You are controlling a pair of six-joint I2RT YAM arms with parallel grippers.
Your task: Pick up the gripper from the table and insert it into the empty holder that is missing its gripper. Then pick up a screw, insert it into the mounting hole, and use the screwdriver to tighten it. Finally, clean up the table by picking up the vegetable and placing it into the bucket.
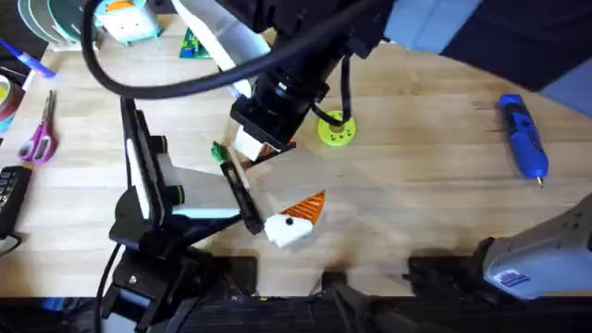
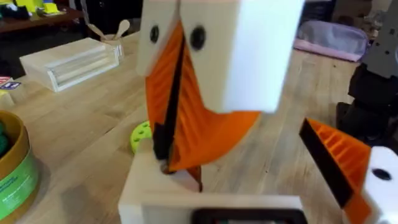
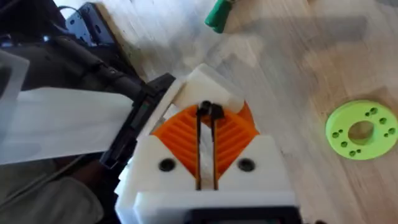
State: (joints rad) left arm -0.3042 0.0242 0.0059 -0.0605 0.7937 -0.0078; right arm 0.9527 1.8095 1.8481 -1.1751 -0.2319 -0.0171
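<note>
Mid-bench, near edge: the left pincer (image 1: 294, 222) lies low on the bench (image 1: 416, 185), released. One orange ribbed finger (image 2: 339, 158) is fitted on one side. The other side is the bare cream-white holder (image 2: 155, 196) with no pad on it.

The right pincer (image 2: 168, 155) reaches across the middle and hangs tip-down directly over that holder, clenched, orange pads nearly face to face. A sliver of orange (image 2: 194, 176) pokes out below the pads, touching the holder's top. It is probably the gripper wedge, but I cannot tell for sure that it is pinched between the pads.

Key relation: the holder sits straight below the right pincer's tips, and the pads' long axis is close to upright and roughly in line with the holder's top face. My read is that seating comes down to a straight downward push with little sideways correction. The right arm is the one placed to do it, while the left only presents the holder.

- Screwdriver (image 1: 524, 136): blue, far right of the bench, long axis running away-to-near, metal tip toward the near edge. It is well apart from both pincers and nearer the right arm's base.
- Vegetable (image 1: 219, 151): dark green, on the bench just beside the left arm's link.
- Bucket (image 2: 15, 168): on the bench in the left wrist view, green band showing.
- Lime perforated disc (image 1: 336, 129): just beyond the right pincer.
- Pink-handled scissors (image 1: 39, 139): far left.

Writing: there is print on the bucket's band and a blue mark on the right arm's base (image 1: 513, 276), neither readable.
</note>
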